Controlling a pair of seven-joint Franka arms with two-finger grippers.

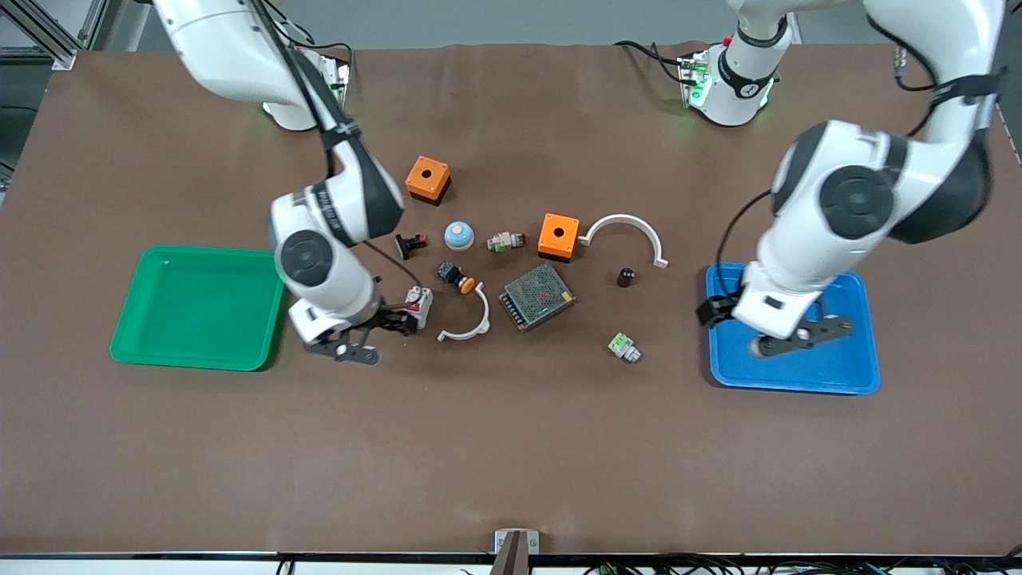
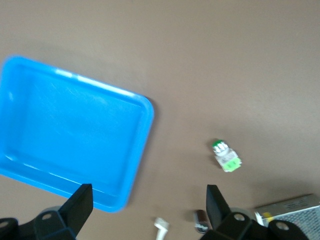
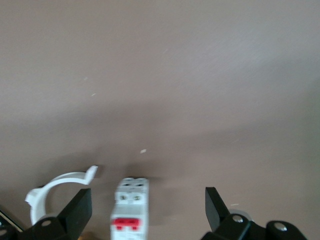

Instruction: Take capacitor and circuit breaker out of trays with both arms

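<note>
The breaker (image 1: 419,305), a small white-grey block with a red lever, lies on the table beside a white arc piece. My right gripper (image 1: 402,320) is open higher up next to it, on the green tray's side. In the right wrist view the breaker (image 3: 131,207) lies between the open fingers, untouched, with my right gripper (image 3: 148,202) well above it. The capacitor (image 1: 626,277), a tiny black cylinder, stands between the orange box and the blue tray. My left gripper (image 1: 713,310) is open and empty over the blue tray's edge. In the left wrist view the capacitor (image 2: 201,221) shows close by one finger of my left gripper (image 2: 148,200).
A green tray (image 1: 196,351) lies at the right arm's end, a blue tray (image 1: 798,375) at the left arm's end. Between them lie two orange boxes (image 1: 428,179), a metal power supply (image 1: 537,296), two white arcs (image 1: 627,228), a push-button (image 1: 455,276) and a white-green part (image 1: 623,346).
</note>
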